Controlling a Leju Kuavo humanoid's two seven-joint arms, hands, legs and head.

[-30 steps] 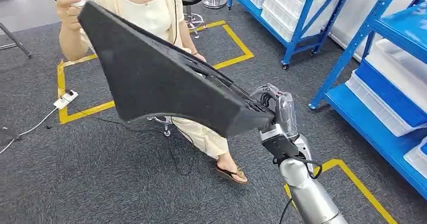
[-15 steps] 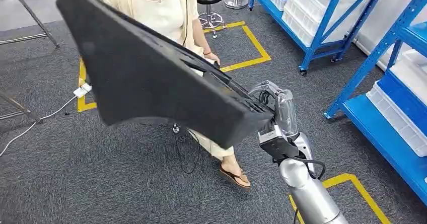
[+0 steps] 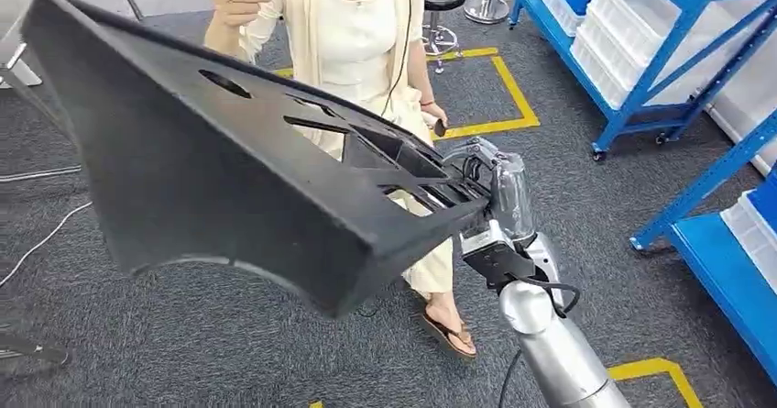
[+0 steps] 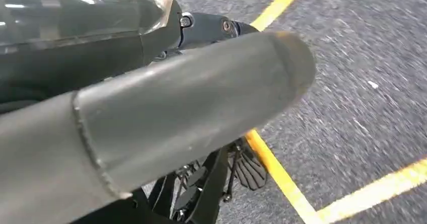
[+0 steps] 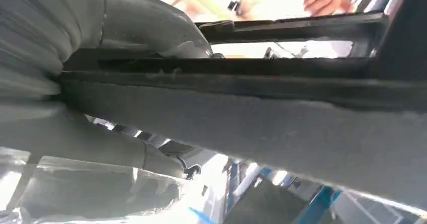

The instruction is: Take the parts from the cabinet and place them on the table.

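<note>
— So where's the right hand (image 3: 490, 192)?
— Raised ahead, fingers clamped on one end of the black panel (image 3: 220, 179), which juts up-left, well above the carpet (image 3: 623, 206).
— Left hand (image 4: 151, 118)?
— Hanging; fingers unclear.

The whole head view has swung, so the camera has turned: the blue shelving (image 3: 641, 69) now sits further toward the right edge, and the person (image 3: 366, 41) sits nearer the middle. Against the shelving, the black panel (image 3: 229, 170) held in the right hand (image 3: 490, 202) has swept away leftward and shows more of its slotted upper face.
</note>
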